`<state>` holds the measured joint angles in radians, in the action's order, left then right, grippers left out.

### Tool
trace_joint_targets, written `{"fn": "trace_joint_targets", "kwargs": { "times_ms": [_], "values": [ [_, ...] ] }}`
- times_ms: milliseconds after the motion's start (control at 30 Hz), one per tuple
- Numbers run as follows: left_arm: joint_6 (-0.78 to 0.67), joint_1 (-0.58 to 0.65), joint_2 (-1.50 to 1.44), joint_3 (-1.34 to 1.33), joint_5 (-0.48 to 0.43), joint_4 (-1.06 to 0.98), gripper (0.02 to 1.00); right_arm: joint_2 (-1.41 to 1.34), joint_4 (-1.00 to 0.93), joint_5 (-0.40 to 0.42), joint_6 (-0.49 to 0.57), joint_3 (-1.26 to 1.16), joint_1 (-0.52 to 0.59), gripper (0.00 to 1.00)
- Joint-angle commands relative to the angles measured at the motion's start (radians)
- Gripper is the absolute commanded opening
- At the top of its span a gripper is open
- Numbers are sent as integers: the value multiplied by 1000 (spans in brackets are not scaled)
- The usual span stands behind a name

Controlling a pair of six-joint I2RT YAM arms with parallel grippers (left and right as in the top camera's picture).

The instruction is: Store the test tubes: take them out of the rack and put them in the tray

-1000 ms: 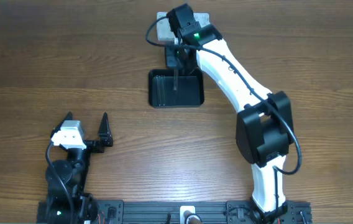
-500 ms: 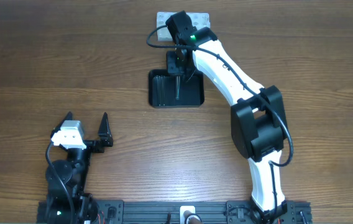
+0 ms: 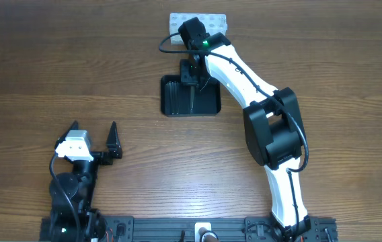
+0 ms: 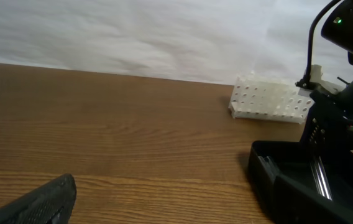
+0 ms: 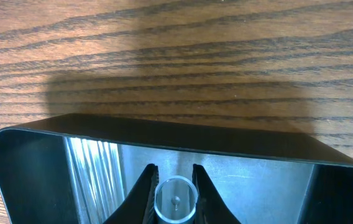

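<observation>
Black tray [image 3: 174, 107] toward twelve o'clock on wood table [image 3: 325, 74]. White rack [image 3: 218, 21] just beyond it, at tray's twelve. Right gripper [image 3: 193, 72] above tray's far edge, between rack and tray, fingers clamped on clear tube [image 5: 175, 199]. Tube end-on from the wrist, round mouth between the two fingers, inside tray's outline from above. More tubes [image 5: 92, 165] lying side by side on tray floor, beside the held one. Left gripper [image 3: 94, 126] well apart at table's eight o'clock, jaws spread wide, holding nothing.
</observation>
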<state>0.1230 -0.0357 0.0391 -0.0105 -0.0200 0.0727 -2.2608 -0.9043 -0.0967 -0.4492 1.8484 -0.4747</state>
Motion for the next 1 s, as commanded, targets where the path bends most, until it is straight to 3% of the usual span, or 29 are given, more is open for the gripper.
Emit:
{"fn": "trace_joint_targets", "kwargs": {
  "times_ms": [33, 200, 467, 567, 800, 1000],
  "values": [
    [-11, 7, -5, 5, -13, 4, 1000, -16, 6, 0, -7, -2, 0, 58],
    [-11, 7, -5, 5, -13, 4, 998, -16, 7, 0, -7, -2, -5, 194],
    [-11, 7, -5, 5, -13, 4, 1000, -16, 7, 0, -6, -2, -11, 202],
    [-11, 7, -5, 5, -13, 4, 1000, -15, 6, 0, -6, -1, -11, 248],
    [-11, 7, -5, 5, -13, 4, 1000, 50, -33, -11, 53, -1, -21, 575],
    [-11, 7, -5, 5, -13, 4, 1000, 216, -47, 13, 117, -1, -26, 689]
  ]
}}
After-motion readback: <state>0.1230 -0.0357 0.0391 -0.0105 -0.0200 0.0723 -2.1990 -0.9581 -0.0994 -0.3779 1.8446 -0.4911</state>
